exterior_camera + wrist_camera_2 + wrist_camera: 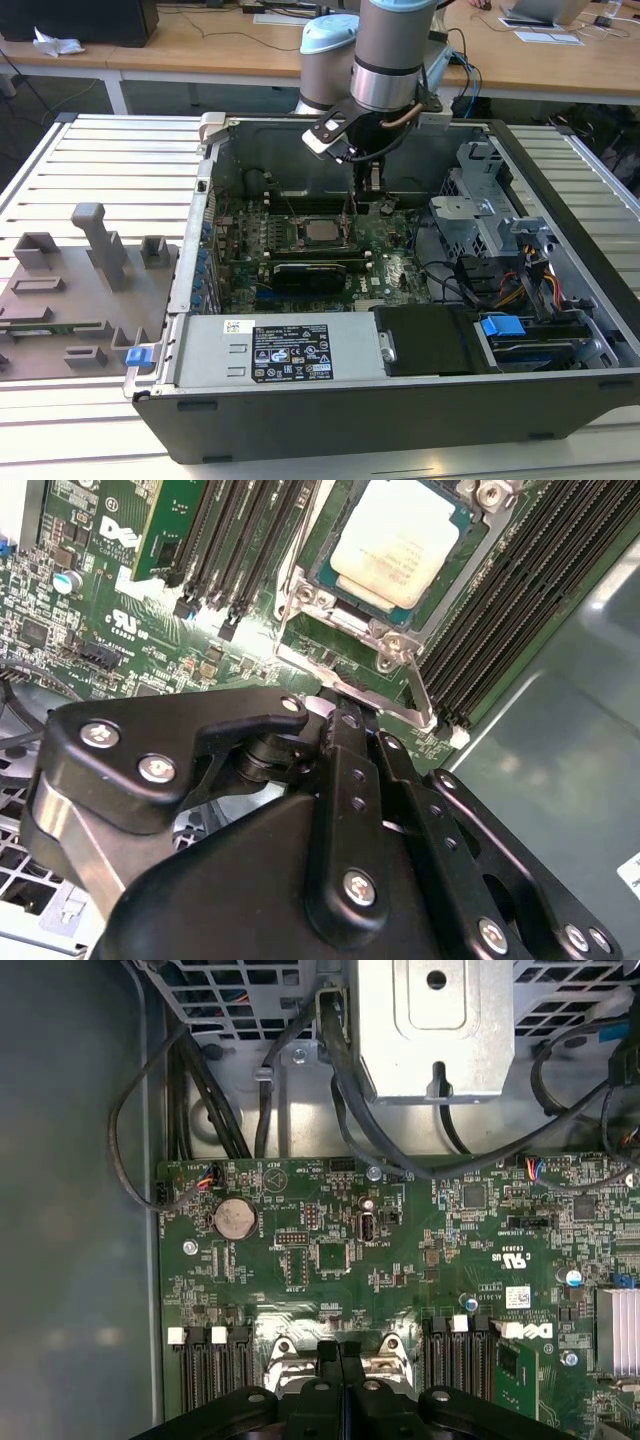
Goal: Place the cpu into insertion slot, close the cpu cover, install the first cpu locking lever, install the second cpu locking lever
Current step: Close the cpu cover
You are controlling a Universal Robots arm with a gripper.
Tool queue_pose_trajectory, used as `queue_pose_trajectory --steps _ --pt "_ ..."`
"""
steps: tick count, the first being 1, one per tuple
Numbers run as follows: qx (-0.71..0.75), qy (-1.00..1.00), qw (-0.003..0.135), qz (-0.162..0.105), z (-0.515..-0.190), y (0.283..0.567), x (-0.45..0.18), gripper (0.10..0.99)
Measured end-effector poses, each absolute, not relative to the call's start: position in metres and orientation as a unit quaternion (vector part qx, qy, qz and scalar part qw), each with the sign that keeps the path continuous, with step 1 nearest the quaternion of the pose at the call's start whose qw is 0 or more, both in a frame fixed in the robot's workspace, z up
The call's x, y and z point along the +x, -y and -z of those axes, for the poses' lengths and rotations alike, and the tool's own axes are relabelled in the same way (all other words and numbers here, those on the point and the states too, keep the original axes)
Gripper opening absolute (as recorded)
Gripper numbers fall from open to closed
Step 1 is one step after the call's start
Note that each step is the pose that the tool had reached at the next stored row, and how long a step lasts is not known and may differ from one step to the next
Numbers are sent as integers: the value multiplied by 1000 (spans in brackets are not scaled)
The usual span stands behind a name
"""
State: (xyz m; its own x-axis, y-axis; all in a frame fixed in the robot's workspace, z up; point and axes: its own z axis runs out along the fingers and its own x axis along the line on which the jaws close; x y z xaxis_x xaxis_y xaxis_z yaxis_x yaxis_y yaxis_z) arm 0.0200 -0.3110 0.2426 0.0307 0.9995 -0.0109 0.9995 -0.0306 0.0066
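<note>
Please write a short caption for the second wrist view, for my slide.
Tool close to a thin lever; chip seated in its socket.

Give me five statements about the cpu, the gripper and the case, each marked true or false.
1. The cpu sits in the insertion slot. True.
2. The gripper has its fingers spread wide. False: they are pressed together.
3. A side panel closes the computer case. False: it is open, and the motherboard is exposed.
4. A coin battery sits on the motherboard. True.
5. The gripper reaches inside the computer case. True.
</note>
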Motion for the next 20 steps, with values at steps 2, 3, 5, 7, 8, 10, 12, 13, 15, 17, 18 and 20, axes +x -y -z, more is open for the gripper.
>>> queue_pose_trajectory --steps 2,3,5,7,8,10,12,13,15,17,18,20 --pt "718 -696 6 2 -243 311 18 106" --pt "718 -696 6 2 -243 311 17 106" --pt "718 -696 6 2 -242 311 15 106" --pt "718 -696 6 2 -242 311 13 106" --pt "718 -696 6 2 -242 311 12 106" --pt "718 -696 6 2 -242 311 11 106" --pt "718 -696 6 2 -242 311 10 106" --pt "718 -696 6 2 -242 311 9 106" --pt "718 -696 6 2 -242 311 8 106" --pt "718 -696 6 2 -242 311 6 106" --pt "718 -696 6 2 -242 311 6 106" --pt "718 -696 6 2 -242 311 4 106"
